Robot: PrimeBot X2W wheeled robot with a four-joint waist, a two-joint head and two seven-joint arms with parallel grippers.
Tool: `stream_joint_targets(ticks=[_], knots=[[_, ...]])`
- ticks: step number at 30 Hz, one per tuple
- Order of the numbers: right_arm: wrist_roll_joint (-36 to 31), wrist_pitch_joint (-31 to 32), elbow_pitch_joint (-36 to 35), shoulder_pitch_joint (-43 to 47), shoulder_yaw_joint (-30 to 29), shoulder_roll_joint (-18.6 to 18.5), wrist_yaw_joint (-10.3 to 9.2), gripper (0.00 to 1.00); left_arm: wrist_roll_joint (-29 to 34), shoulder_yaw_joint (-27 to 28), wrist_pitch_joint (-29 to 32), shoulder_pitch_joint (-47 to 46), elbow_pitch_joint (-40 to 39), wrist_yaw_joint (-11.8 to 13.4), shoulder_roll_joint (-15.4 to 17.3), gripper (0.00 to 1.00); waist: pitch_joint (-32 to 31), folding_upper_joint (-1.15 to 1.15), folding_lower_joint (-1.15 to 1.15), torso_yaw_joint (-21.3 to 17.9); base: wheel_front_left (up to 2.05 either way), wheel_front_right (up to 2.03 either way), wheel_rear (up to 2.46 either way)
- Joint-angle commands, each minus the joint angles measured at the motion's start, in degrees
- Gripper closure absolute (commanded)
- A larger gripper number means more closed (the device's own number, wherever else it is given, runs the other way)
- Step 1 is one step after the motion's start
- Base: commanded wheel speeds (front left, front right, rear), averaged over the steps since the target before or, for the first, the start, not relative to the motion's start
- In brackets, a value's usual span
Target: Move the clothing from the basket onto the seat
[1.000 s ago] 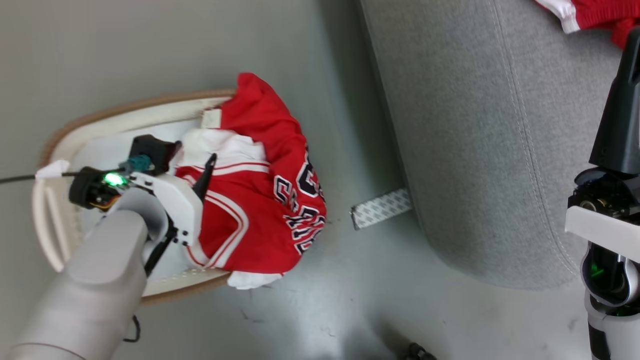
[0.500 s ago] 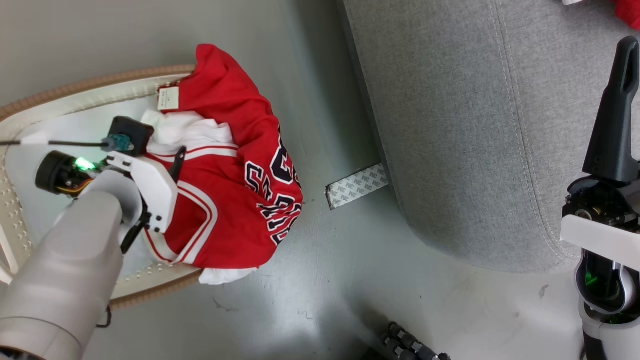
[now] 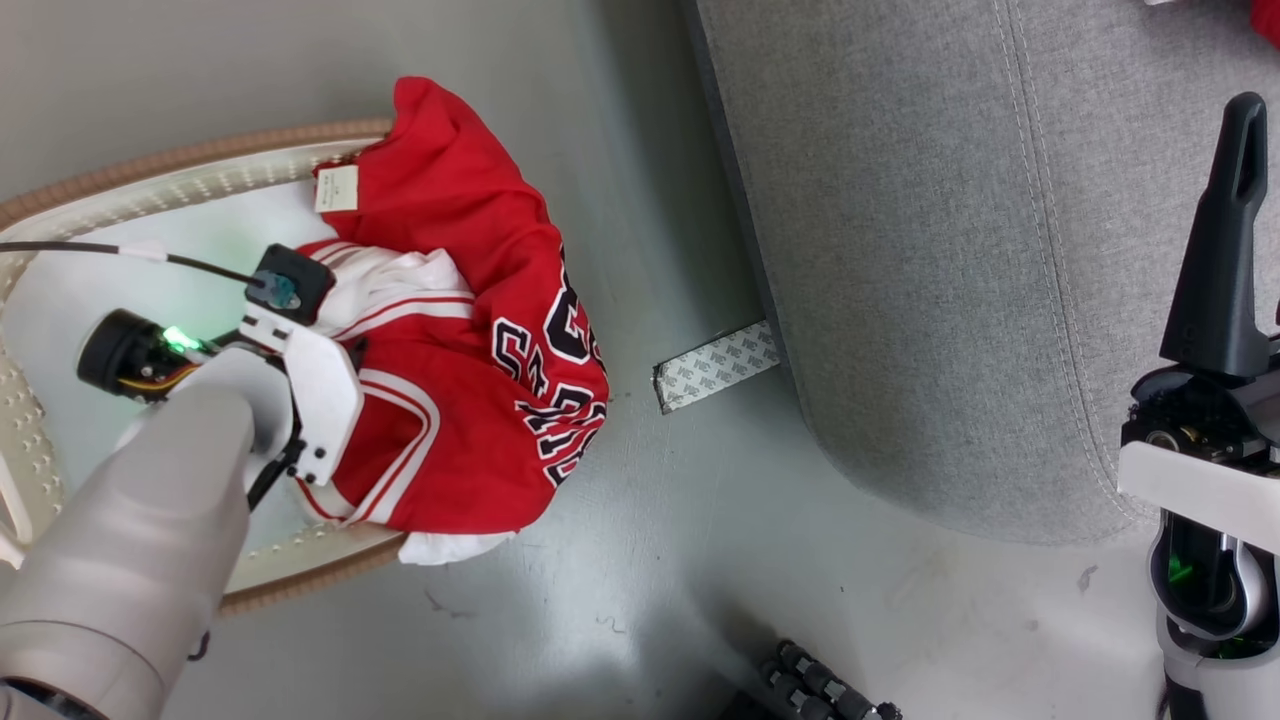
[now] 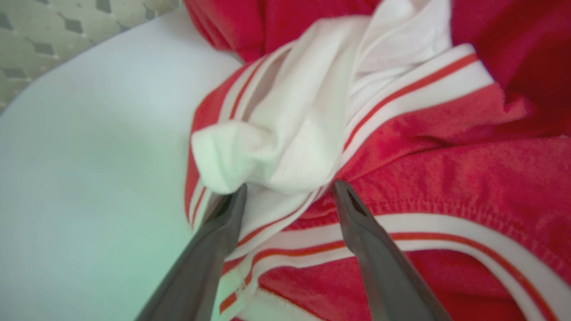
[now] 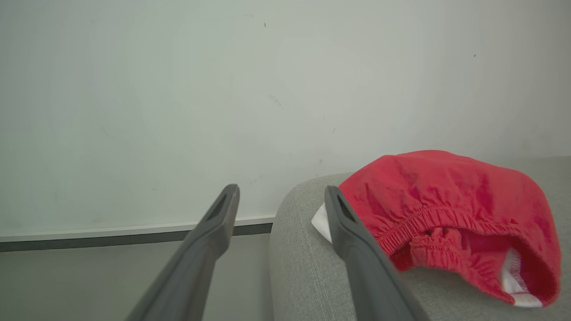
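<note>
Spreading the left claw [image 4: 288,187] wide astride a white fold of the jersey [image 3: 470,330], lying across the basket's right end and spilling over its rim toward the seat [image 3: 950,250]. Leaving bare floor [image 3: 650,560] between. Hanging the right claw [image 5: 281,191] spread, empty, beside a red garment [image 5: 446,196] there.

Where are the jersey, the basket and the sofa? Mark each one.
jersey [image 3: 470,440]: head view, red cloth beside the lettering.
basket [image 3: 200,157]: head view, brown rim.
sofa [image 3: 900,250]: head view, grey fabric surface.
</note>
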Motion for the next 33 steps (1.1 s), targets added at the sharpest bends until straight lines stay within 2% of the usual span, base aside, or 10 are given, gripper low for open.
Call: stream_joint_targets(ticks=[1, 2, 3, 4, 15, 26, 33], knots=[[-0.41, 0.03, -0.12, 0.86, -0.2, 0.2, -0.13, 0.0, -1.28, -0.15, -0.21, -0.07, 0.02, 0.09, 0.54, 0.0, 0.01, 0.0, 0.0, 0.0, 0.0, 0.0, 0.0], [-0.4, 0.03, -0.15, 0.92, -0.27, 0.2, -0.13, 0.0, -1.58, -0.4, -0.7, -0.23, -0.27, 0.09, 0.58, 0.2, 0.05, 0.0, 0.0, 0.01, 0.0, 0.0, 0.0], [-0.44, 0.03, -0.16, 0.99, -0.3, 0.2, -0.13, 0.0, -1.75, -0.94, -1.0, -0.26, -0.52, 0.09, 0.61, 0.65, 0.08, 0.0, 0.0, 0.0, 0.0, 0.0, 0.0], [-0.55, 0.03, -0.15, 1.03, -0.33, 0.2, -0.13, 0.0, -2.18, -1.54, -1.34, -0.24, -0.89, 0.09, 0.64, 1.0, 0.1, 0.0, 0.0, 0.0, 0.0, 0.0, 0.0], [-0.5, 0.02, 1.76, -1.64, 1.34, 0.18, -0.13, 0.0, -8.87, -4.59, -7.11, 1.08, -3.32, 0.09, 1.92, 1.0, -3.1, 0.0, 0.0, -0.98, 0.0, 0.0, 0.0], [-7.41, 0.02, 3.89, 0.76, -2.34, 0.1, -0.13, 0.0, -15.7, -9.73, -14.36, 6.11, -9.98, 0.07, -5.83, 1.0, -17.98, 0.0, 0.0, 6.82, 0.0, 0.0, 0.0], [-10.57, 0.03, 5.41, 4.41, -4.34, -0.27, -0.13, 0.0, -19.84, -12.61, -17.24, 9.18, -14.96, 0.09, -9.21, 1.0, -28.68, 0.0, 0.0, 11.74, 0.0, 0.0, 0.0]])
